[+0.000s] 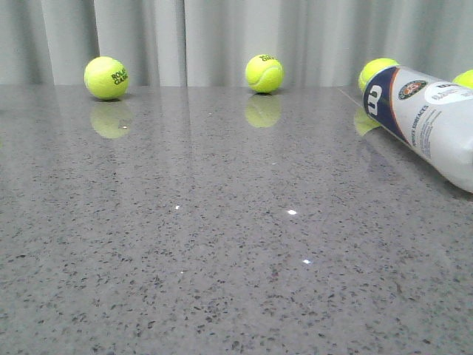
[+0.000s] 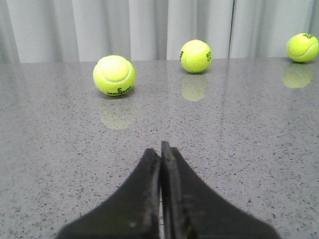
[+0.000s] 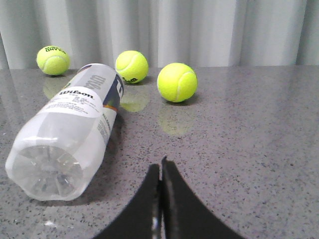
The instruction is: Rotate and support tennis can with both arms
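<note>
The tennis can (image 1: 429,118) lies on its side at the right edge of the front view, its navy-and-white Wilson label facing me. In the right wrist view the can (image 3: 67,134) lies with its clear base toward the camera. My right gripper (image 3: 160,167) is shut and empty, beside the can's base and apart from it. My left gripper (image 2: 160,149) is shut and empty over bare table, with no can in its view. Neither gripper shows in the front view.
Yellow-green tennis balls stand along the back by the grey curtain: one at the left (image 1: 106,78), one in the middle (image 1: 264,73), and two behind the can (image 1: 377,72). The grey speckled table (image 1: 222,244) is glossy.
</note>
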